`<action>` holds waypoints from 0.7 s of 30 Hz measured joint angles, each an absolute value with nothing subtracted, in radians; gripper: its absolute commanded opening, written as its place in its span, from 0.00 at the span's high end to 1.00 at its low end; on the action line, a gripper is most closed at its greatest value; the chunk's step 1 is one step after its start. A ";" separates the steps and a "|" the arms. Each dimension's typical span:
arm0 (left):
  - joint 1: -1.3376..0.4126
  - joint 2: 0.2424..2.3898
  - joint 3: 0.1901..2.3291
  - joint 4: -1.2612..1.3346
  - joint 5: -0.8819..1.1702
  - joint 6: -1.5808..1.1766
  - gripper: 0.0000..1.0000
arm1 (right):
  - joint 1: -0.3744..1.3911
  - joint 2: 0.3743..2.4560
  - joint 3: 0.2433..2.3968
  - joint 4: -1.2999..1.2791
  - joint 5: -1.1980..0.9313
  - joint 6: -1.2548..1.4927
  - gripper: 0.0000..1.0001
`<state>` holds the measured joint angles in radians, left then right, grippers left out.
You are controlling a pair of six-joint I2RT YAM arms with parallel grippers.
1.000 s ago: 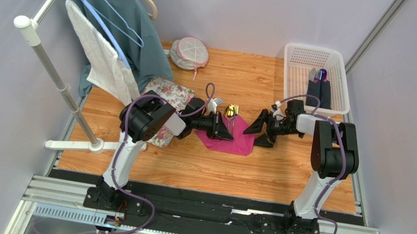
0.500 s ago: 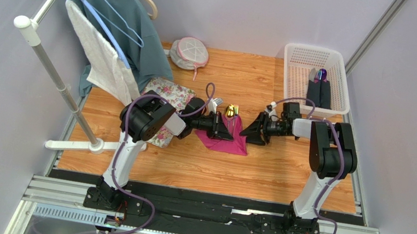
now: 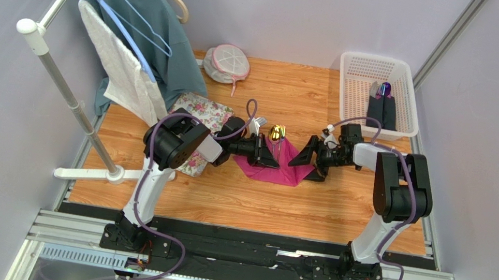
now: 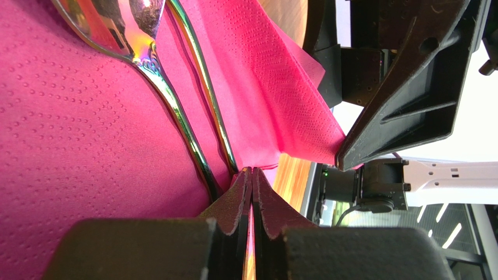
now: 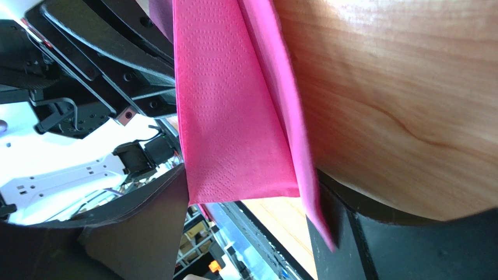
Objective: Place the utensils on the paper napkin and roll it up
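Here, I saw the napkin (image 3: 277, 170) on the bench (image 3: 280, 203), with the utensils (image 3: 277, 132) lying on it. The left end effector (image 3: 276, 162) was pinched closed beside their handles. The right end effector (image 3: 304, 167) stood wide, straddling the napkin's raised edge.

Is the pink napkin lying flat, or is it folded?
Partly folded. The napkin has its right side lifted toward the gold cutlery, against the right hand; the rest lies flat.
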<state>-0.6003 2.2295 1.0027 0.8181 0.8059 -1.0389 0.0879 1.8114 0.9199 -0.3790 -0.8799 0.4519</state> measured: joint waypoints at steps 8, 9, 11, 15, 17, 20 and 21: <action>-0.600 2.230 1.003 0.818 0.806 -1.039 0.94 | 0.075 1.800 0.920 -0.422 -0.873 0.413 0.22; -0.599 2.230 1.003 0.818 0.805 -1.039 0.94 | 0.075 1.800 0.920 -0.425 -0.875 0.411 0.20; -0.599 2.230 1.003 0.818 0.806 -1.039 0.94 | 0.072 1.799 0.921 -0.430 -0.881 0.408 0.18; -0.598 2.230 1.003 0.818 0.806 -1.039 0.94 | 0.065 1.799 0.921 -0.437 -0.894 0.405 0.18; -0.598 2.230 1.003 0.818 0.806 -1.039 0.94 | 0.060 1.799 0.923 -0.441 -0.901 0.406 0.19; -0.598 2.230 1.003 0.818 0.806 -1.039 0.94 | 0.052 1.799 0.924 -0.440 -0.912 0.406 0.27; -0.598 2.230 1.003 0.818 0.806 -1.039 0.94 | 0.051 1.799 0.925 -0.440 -0.913 0.406 0.31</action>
<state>-0.5976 2.2299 1.0027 0.8181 0.8059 -1.0386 0.0505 1.7988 0.9249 -0.4404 -0.9134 0.4061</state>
